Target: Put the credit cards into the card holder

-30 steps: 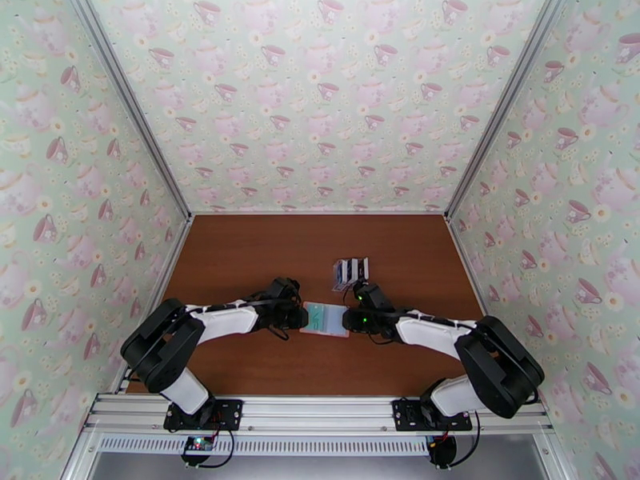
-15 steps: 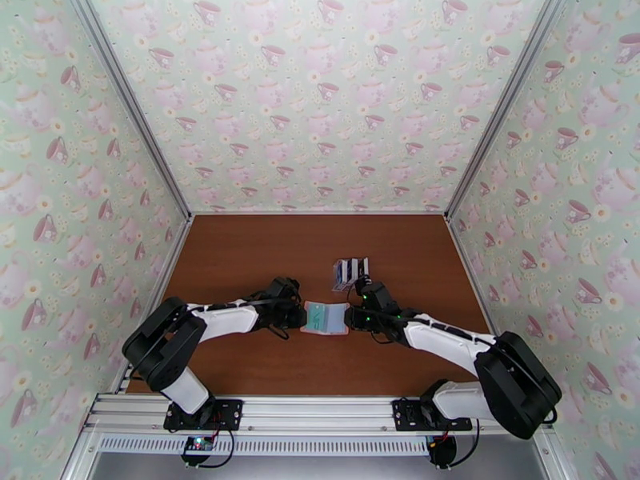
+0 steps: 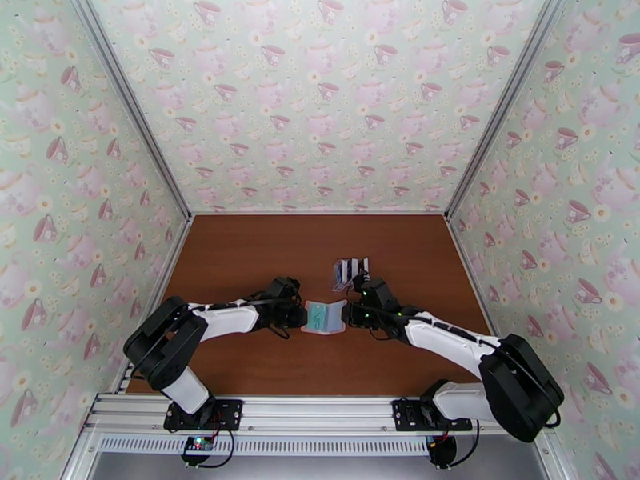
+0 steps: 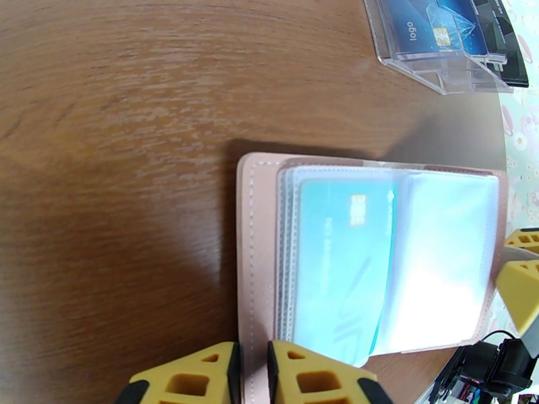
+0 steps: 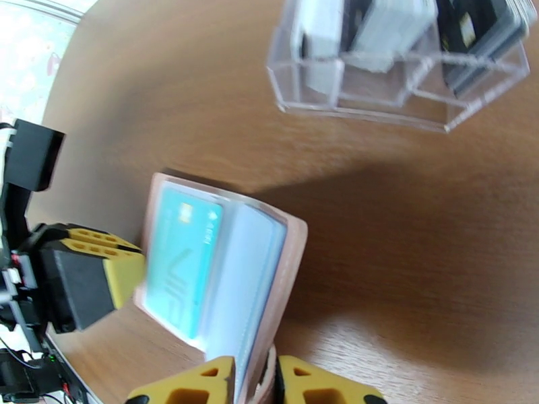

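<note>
Left tool [image 4: 252,363] is narrow, pinched on the left cover edge of the card holder [image 3: 326,317]; the pink rim sits btw the yellow pads in the left wrist view. Card holder lies open on the tabletop [image 3: 256,258], about mid-way, btw the two tools, inner side up. Inside is a stack of clear sleeves [image 4: 445,250] w/ a teal card [image 4: 337,264] already in one. Right cover looks tilted up off the wood. Right tool [image 5: 257,380] is also narrow, nipped on that raised right cover edge. Behind and a bit right of the holder, near but apart, stands a clear rack [image 5: 377,106] w/ the rest of the credit cards [image 5: 471,21] upright in its slots, black and white ones.

Handling, as a guess: the holder is light, soft and floppy at the fold. It prob. shuts or slides if let go, so hold it by the stitched cover rims, one per side, not by the sleeves. Sleeves are thin film, slippery, likely to cling together, so a mouth needs spreading before a card goes in. Cards are light, stiff, slick and thin: hard to pick flat off wood, easier from the rack. Take one by the top edge that stands proud, pinch across the faces, light force, no bending. Risk: the rack looks light too and may tip or drag when a card is pulled.
</note>
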Controlling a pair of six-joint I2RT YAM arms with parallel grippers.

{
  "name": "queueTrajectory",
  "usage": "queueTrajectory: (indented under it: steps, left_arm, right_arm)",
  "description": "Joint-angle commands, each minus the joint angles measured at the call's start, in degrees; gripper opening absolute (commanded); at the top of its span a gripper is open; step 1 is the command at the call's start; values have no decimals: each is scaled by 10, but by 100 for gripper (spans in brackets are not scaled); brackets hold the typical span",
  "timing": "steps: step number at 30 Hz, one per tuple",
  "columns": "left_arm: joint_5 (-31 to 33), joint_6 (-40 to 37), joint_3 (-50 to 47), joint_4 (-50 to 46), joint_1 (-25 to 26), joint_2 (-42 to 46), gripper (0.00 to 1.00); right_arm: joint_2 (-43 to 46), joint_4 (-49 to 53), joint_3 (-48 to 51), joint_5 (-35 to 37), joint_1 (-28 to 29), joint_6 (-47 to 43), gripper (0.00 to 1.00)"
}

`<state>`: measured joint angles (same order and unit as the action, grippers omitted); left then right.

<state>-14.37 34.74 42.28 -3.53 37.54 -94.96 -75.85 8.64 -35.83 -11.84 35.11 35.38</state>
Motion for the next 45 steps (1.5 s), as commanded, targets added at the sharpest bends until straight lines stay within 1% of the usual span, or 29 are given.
queueTrajectory:
  steps: [1, 4, 6, 26, 36, 45]
  left_arm:
    - [0, -2, 4, 0, 0, -23, 20]
    - [0, -2, 5, 2, 0, -27, 20]
    - [-14, -2, 8, 4, 0, -30, 21]
    - [-18, -5, 12, 5, 0, -32, 22]
    - [-16, -7, 11, 0, 0, -24, 22]
    - [-16, -9, 8, 0, -3, -21, 22]
  right_arm:
    - [4, 5, -25, -19, 2, 7, 24]
    - [-3, 3, -34, -24, 5, 10, 24]
    - [-8, 1, -40, -27, 11, 10, 24]
    - [-60, -11, -90, -33, 48, 20, 27]
    - [-100, -26, -120, -43, 66, 26, 35]
    - [-133, -49, -136, -54, 81, 39, 45]
